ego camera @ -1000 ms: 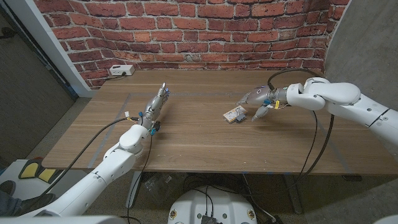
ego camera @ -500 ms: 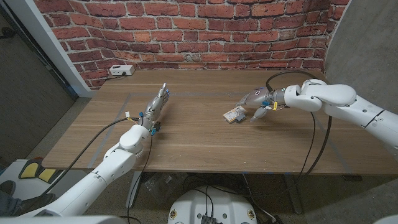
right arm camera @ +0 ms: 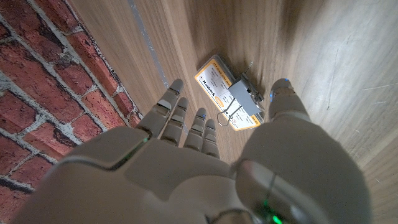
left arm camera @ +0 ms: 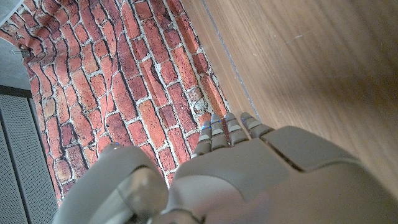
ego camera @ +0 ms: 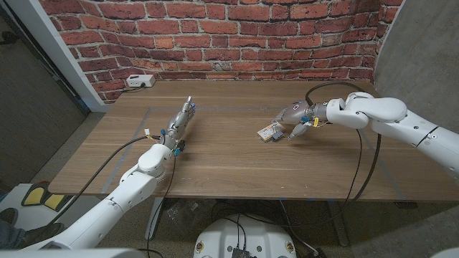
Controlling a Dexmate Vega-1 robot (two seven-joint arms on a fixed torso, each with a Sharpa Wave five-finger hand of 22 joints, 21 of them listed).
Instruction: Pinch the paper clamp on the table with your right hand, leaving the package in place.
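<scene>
On the right half of the brown wooden table (ego camera: pixel 237 154), a small white and orange package (ego camera: pixel 270 132) lies flat. A little grey metal paper clamp (right arm camera: pixel 244 99) is clipped on its edge. The right hand (ego camera: pixel 296 115) hangs just beside them. Its fingers (right arm camera: pixel 180 118) and thumb are spread apart, with the clamp between them, and it holds nothing. The left hand (ego camera: pixel 181 118) is well apart on the table's left side, fingers straight and together, holding nothing. A red brick wall (ego camera: pixel 215 36) stands behind the table.
</scene>
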